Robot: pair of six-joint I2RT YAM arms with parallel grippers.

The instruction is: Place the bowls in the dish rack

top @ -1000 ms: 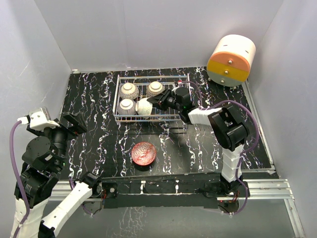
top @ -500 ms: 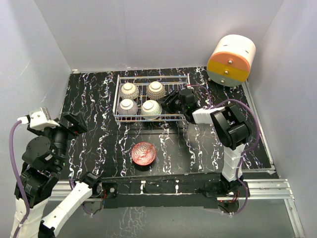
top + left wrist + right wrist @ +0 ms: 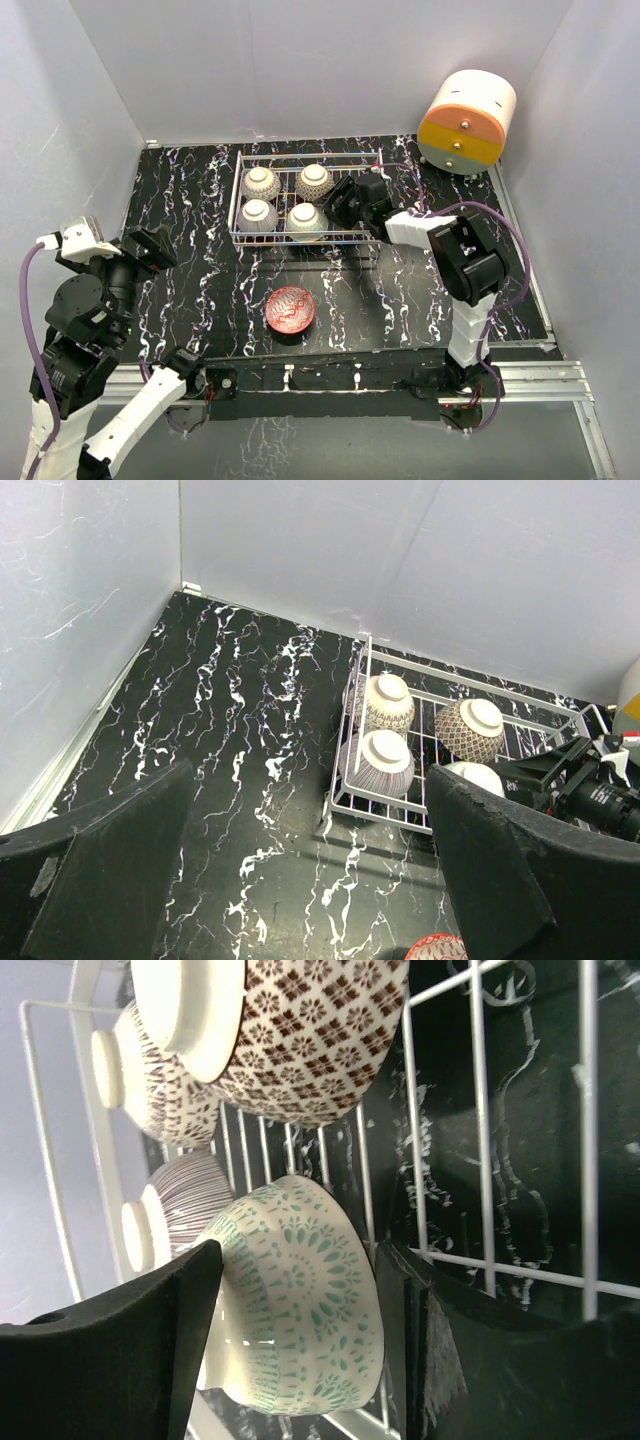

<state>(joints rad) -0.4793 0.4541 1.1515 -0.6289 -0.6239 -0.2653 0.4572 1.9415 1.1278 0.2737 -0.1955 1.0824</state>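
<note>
Four bowls (image 3: 261, 181) already sit upside down in the rack (image 3: 300, 240), so the job looks nearly done. Only the red bowl (image 3: 290, 308) is left, upright on the desk (image 3: 200, 200), well short of the right gripper (image 3: 335, 205) and off to the right of the left gripper (image 3: 310, 770).

The right gripper reaches into the rack with its fingers apart and the green bowl (image 3: 300, 1300) between them, resting on the wires. The left gripper hangs wide apart over bare desk, holding nothing.

In the wrist view one finger (image 3: 150, 1340) overlaps the green bowl's rim, and I cannot tell whether it touches. From above, the right gripper hides the rack's end. The left wrist view shows only a sliver of the red bowl.
</note>
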